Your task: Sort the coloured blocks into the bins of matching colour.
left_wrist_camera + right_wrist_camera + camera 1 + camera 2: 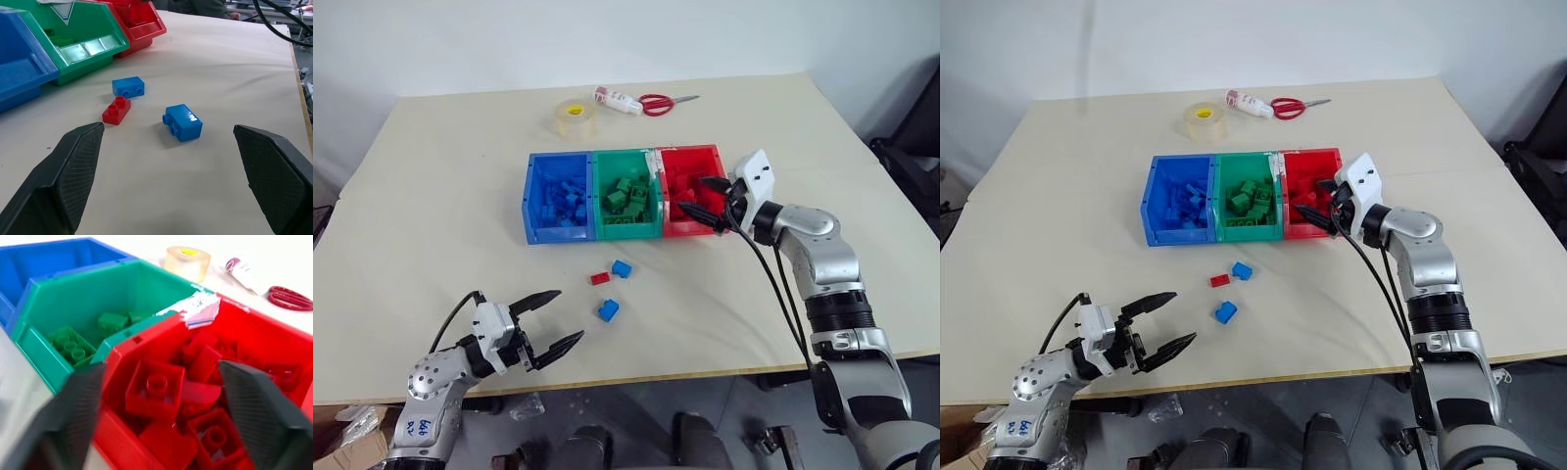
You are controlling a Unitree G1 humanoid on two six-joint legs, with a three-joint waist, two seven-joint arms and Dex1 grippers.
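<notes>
Right end effector (710,201) level over red bin (677,230), pointing toward green bin (628,231), fingers spread, nothing held. Left end effector (548,321) low near surface (440,176) front edge, well short of red bin, fingers spread wide, empty. Bins touching in a row: blue bin (553,233), green, red, each holding matching bricks. Loose in front of green bin: red brick (600,278) just beside blue brick (622,268); second blue brick (608,310) nearer left end effector. Behind bins: tape roll (575,117), scissors (664,103). White wall beyond.
</notes>
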